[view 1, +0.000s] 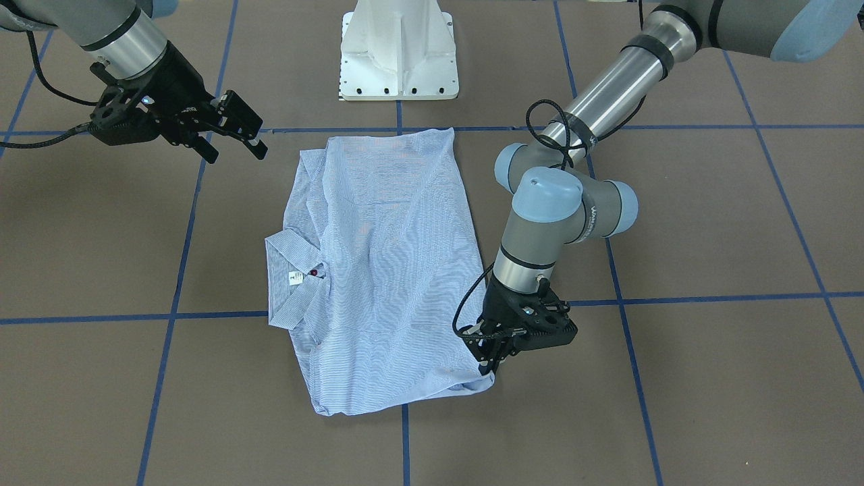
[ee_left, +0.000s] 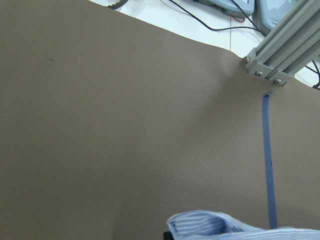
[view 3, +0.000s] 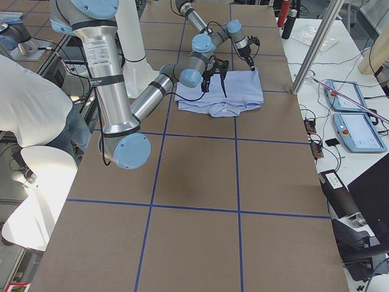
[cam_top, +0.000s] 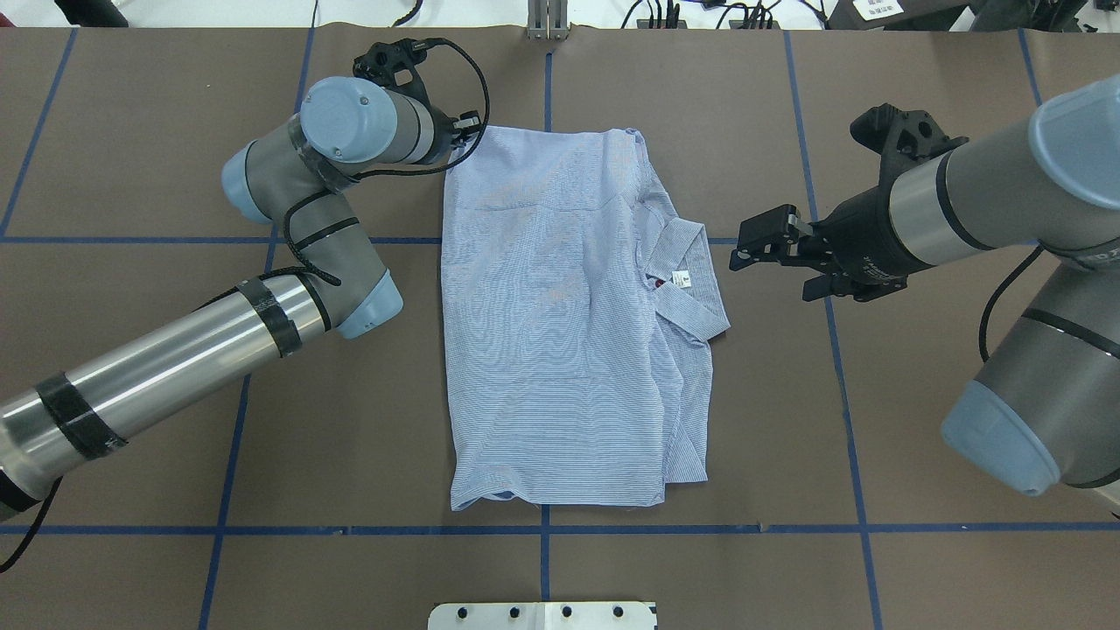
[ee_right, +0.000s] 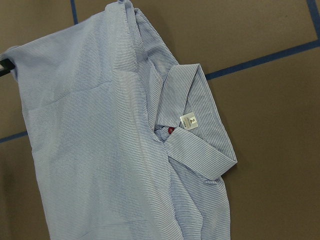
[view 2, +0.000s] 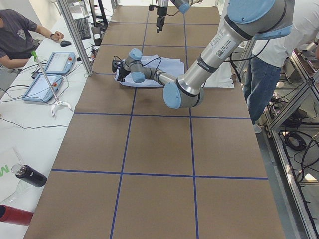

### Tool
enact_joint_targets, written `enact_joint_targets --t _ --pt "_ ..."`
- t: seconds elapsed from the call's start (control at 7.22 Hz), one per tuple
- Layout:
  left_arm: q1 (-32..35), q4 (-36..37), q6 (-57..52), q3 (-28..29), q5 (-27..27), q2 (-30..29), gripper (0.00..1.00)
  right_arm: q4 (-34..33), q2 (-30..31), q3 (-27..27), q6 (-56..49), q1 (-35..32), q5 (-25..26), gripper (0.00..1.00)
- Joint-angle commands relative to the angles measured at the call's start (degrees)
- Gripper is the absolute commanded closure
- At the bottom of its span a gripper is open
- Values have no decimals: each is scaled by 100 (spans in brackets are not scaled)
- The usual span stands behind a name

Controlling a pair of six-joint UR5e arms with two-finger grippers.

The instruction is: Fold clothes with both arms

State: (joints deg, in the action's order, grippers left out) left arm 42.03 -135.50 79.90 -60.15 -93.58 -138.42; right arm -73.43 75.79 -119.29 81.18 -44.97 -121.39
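Note:
The clothes are one light blue striped shirt, lying folded into a rough rectangle on the brown table. Its collar, with a white label, points toward my right arm. My left gripper is down at the shirt's far corner, its fingers shut on the fabric edge; the left wrist view shows that folded edge of the shirt at its bottom. My right gripper hovers open above the table beside the collar, holding nothing.
The white pedestal base stands at the robot's side of the table. Blue tape lines cross the brown surface. An aluminium post rises past the far edge. People and tablets are beside the table.

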Motion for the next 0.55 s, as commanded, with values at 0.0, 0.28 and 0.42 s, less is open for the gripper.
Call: enact_joint_targets --t 0.0,0.28,0.42 --pt "67 -20 35 -49 -3 -9 1 4 -107 203 -458 110 151 0" --pt "147 311 -27 -581 -169 148 1 4 -91 414 -717 434 553 0" --pt "147 1123 -27 -1560 -231 436 1 13 -117 511 -700 680 808 0"
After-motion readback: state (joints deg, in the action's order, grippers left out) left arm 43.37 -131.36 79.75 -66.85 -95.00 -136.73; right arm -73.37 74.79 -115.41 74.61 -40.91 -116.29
